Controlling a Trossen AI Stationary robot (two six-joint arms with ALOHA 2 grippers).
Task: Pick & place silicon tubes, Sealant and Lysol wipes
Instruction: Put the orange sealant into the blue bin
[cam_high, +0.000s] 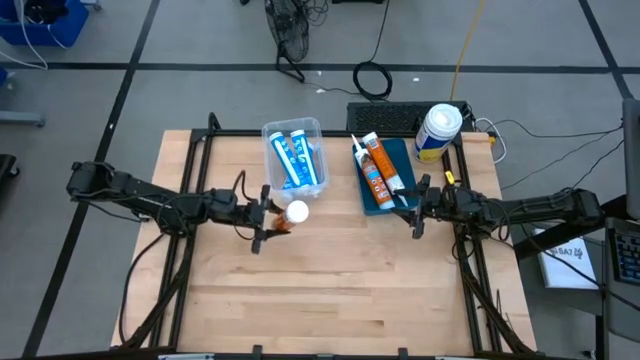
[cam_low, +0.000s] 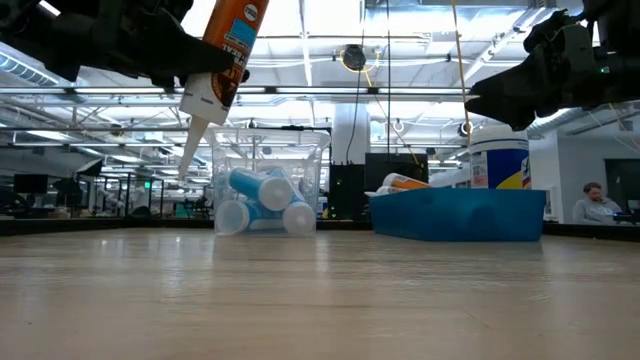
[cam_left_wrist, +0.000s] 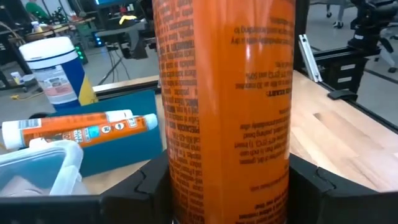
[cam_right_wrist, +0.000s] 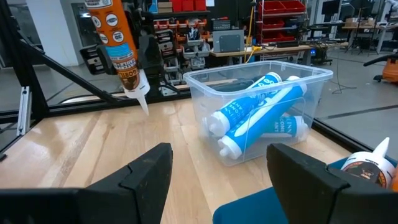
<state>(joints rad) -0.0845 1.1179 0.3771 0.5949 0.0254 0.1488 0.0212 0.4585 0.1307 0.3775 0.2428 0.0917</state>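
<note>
My left gripper (cam_high: 270, 216) is shut on an orange sealant tube (cam_low: 232, 40), which hangs over the table's middle, nozzle (cam_low: 190, 150) down. Blue-and-white silicone tubes (cam_right_wrist: 255, 109) lie in a clear bin (cam_high: 268, 135) at the far middle. More orange tubes (cam_high: 375, 172) lie in a blue tray (cam_high: 398, 155) to the right of the bin. The Lysol wipes (cam_high: 438, 130) stand upright behind the tray's far right corner. Beside the tray's near right corner my right gripper (cam_right_wrist: 217, 180) stands open with nothing between its fingers. My left gripper pinches the tube's orange body (cam_left_wrist: 224, 124) between its two fingers (cam_left_wrist: 146, 183), on the lower part near the white nozzle shoulder (cam_low: 205, 100). The fingers come level from the table's left and lie across the tube. The tube hangs clear of the table, slightly tilted.
Black frame rails run along the table's left and right sides (cam_high: 470, 260). Bare wood spans the near half of the table (cam_high: 330, 290). A keyboard (cam_high: 390, 115) lies behind the tray at the far edge.
</note>
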